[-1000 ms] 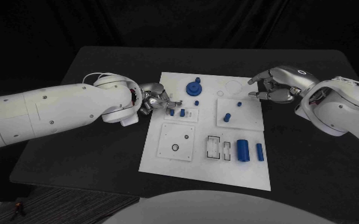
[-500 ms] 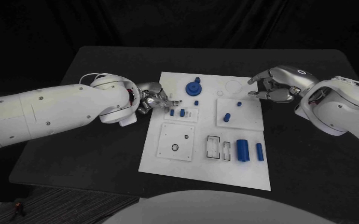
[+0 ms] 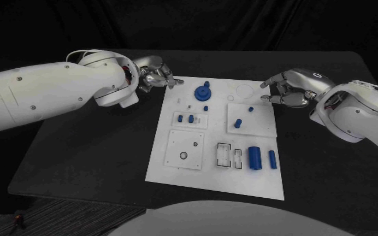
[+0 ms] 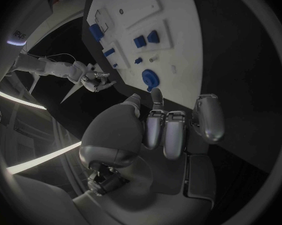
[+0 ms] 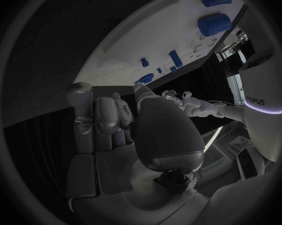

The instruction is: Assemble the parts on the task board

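Task board (image 3: 197,162) lies flat at mid-table (image 3: 94,154), blue parts (image 3: 256,157) spread across it. Left hand (image 3: 158,76) hovers off the board's far-left corner, fingers curled, holding nothing — the round blue part (image 3: 204,91) lies just inboard of it. Right hand (image 3: 285,89), likewise curled and holding nothing, sits farther away

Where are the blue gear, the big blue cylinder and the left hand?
blue gear (image 3: 204,91), head view, its top face.
big blue cylinder (image 3: 255,158), head view, mid-body.
left hand (image 3: 158,76), head view, middle of the hand.
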Controlling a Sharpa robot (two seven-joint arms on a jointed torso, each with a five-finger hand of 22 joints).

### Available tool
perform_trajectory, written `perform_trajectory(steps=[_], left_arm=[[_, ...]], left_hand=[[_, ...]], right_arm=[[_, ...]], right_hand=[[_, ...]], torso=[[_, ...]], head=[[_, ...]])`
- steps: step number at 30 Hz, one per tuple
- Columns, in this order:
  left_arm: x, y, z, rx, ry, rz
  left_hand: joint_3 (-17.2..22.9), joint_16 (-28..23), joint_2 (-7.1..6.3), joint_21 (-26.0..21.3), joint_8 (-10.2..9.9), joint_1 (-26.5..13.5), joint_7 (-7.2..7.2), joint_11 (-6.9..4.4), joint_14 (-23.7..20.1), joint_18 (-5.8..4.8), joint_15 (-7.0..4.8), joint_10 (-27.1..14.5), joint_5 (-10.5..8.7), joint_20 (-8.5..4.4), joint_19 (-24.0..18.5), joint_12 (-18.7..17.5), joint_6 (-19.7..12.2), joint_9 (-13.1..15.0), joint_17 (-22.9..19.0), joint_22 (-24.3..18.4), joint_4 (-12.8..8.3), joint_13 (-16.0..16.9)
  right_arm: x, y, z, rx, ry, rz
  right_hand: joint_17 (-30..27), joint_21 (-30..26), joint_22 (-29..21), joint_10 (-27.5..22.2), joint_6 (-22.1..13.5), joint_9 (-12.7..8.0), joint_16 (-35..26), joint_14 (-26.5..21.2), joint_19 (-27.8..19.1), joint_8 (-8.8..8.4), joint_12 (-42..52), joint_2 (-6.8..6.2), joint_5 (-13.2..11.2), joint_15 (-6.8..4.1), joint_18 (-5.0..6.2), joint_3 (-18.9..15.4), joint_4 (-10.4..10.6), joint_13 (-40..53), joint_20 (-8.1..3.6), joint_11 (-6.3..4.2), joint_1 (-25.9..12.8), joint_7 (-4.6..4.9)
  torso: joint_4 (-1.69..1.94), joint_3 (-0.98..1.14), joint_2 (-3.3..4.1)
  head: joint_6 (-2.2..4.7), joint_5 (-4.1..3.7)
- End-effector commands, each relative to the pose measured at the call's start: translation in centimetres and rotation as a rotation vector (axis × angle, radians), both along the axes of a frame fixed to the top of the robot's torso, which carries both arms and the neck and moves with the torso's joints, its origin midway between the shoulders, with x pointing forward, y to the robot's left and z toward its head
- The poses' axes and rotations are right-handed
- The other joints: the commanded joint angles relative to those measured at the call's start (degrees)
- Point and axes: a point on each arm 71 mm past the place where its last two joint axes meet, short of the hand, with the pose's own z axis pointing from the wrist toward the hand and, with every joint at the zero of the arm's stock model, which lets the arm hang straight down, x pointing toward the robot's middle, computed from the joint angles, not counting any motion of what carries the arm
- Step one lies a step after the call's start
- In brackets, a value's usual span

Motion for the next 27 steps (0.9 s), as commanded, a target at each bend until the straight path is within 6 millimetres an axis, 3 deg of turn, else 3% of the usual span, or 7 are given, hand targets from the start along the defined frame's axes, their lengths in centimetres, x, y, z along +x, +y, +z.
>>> perform_trajectory(steps=[1, 4, 6, 10, 14, 22, 27], left_arm=[[0.7, -1.3, 1.7, -0.105, -0.127, -0.135], [1.2, -2.3, 2.3, -0.114, -0.185, -0.233], [1.3, -2.9, 2.5, -0.096, -0.235, -0.304], [1.3, -4.1, 2.0, -0.027, -0.353, -0.460], [1.1, -5.0, 1.1, 0.022, -0.431, -0.573], [0.8, -6.4, -0.8, 0.117, -0.500, -0.707], [0.5, -7.2, -1.9, 0.136, -0.499, -0.750]], left_hand=[[0.24, -0.93, -0.43, -1.65, 0.22, 4.55, 1.05, 0.95, 1.94, 0.50, 0.60, -2.47, -0.30, 0.50, -1.33, -2.15, -4.29, 0.80, 8.37, 8.50, -1.88, 4.67], [1.37, -3.21, 0.09, -4.82, -0.10, 9.72, 2.35, 2.19, -1.58, 0.99, 1.70, -7.14, -1.52, 1.41, -3.99, -5.60, -8.35, 0.67, 4.27, 7.67, -3.67, 1.23], [3.83, -14.36, 0.47, -10.07, -3.09, 15.02, 4.47, 3.96, -17.24, 1.72, 3.76, -26.11, -4.80, 2.78, -8.77, -21.29, -12.22, -3.71, -12.35, 6.32, -4.75, -13.28], [6.08, -16.60, -0.58, -8.78, -5.72, 18.65, 3.99, 5.30, -20.68, 1.52, 4.87, -41.27, -5.25, 3.83, -8.94, -38.61, -14.73, -8.73, -15.43, 6.73, -4.24, -26.59], [10.11, -19.50, -2.39, -6.25, -7.72, 22.44, 3.73, 5.25, -22.82, 1.51, 4.49, -42.18, -4.57, 4.32, -7.71, -49.58, -12.46, -16.19, -20.24, 7.27, -3.73, -37.95], [15.62, -22.56, -5.85, -1.91, -19.31, 23.51, 1.77, 3.93, -18.53, 0.67, 2.66, -41.49, -5.11, 2.80, -2.94, -59.58, -6.28, -32.43, -26.09, 8.40, -3.84, -52.35], [16.79, -22.94, -7.18, -0.74, -22.34, 23.16, 1.58, 3.60, -16.23, 0.32, 2.15, -39.45, -5.47, 2.28, -1.31, -63.23, -5.33, -37.04, -27.75, 8.83, -4.42, -57.45]], right_arm=[[0.0, 0.0, 0.1, 0.020, -0.021, -0.008], [0.0, 0.0, 0.1, 0.024, -0.023, -0.005], [0.0, 0.0, 0.2, 0.026, -0.024, -0.003], [0.0, 0.0, 0.1, 0.029, -0.024, 0.001], [0.0, 0.0, 0.1, 0.031, -0.023, 0.003], [-0.1, -0.1, -0.2, 0.029, -0.010, 0.004], [-0.2, -0.2, -0.4, 0.027, -0.006, 0.003]], right_hand=[[0.09, 0.06, 0.09, -0.38, 0.60, -0.07, 0.14, -0.26, -0.16, 0.03, -0.26, 0.41, 0.28, 0.12, 0.50, -0.04, 0.44, -0.12, 0.16, 0.01, -0.29, 0.03], [0.20, 0.18, 0.15, -0.23, 0.70, -0.07, 0.27, -0.20, -0.09, 0.08, -0.11, 0.46, 0.32, 0.11, 0.49, -0.02, 0.49, 0.00, 0.16, 0.00, -0.32, 0.02], [0.26, 0.30, 0.20, -0.18, 0.73, -0.07, 0.34, -0.17, -0.04, 0.09, -0.07, 0.47, 0.33, 0.10, 0.47, -0.01, 0.50, 0.03, 0.15, 0.00, -0.33, 0.02], [0.38, 0.48, 0.29, 0.02, 0.88, -0.08, 0.48, -0.07, 0.08, 0.16, 0.11, 0.50, 0.39, 0.07, 0.44, 0.01, 0.54, 0.16, 0.13, -0.02, -0.34, 0.01], [0.48, 0.58, 0.34, -0.05, 0.98, -0.08, 0.60, 0.01, 0.16, 0.20, -0.02, 0.51, 0.44, 0.05, 0.43, 0.04, 0.53, 0.01, 0.11, -0.03, -0.30, 0.01], [0.18, 0.27, 0.23, -0.12, 1.03, -0.09, 0.31, -0.04, 0.10, 0.22, -0.14, 0.50, 0.48, 0.04, 0.49, 0.06, 0.50, -0.11, 0.10, -0.04, -0.25, 0.01], [0.09, 0.09, 0.17, -0.20, 1.04, -0.09, 0.21, -0.06, 0.07, 0.22, -0.24, 0.49, 0.48, 0.04, 0.52, 0.07, 0.49, -0.22, 0.10, -0.04, -0.23, 0.00]], torso=[[-0.16, 0.01, 0.07], [-0.06, 0.03, 0.07], [0.04, 0.07, 0.05], [0.10, 0.13, 0.00], [-0.11, 0.05, 0.02], [-0.05, -0.15, 0.11], [-0.07, -0.29, 0.06]], head=[[-0.01, 0.24], [-0.01, 0.10], [-0.01, -0.15], [-0.01, -0.46], [-0.01, -0.35], [-0.01, -0.06], [-0.01, -0.11]])
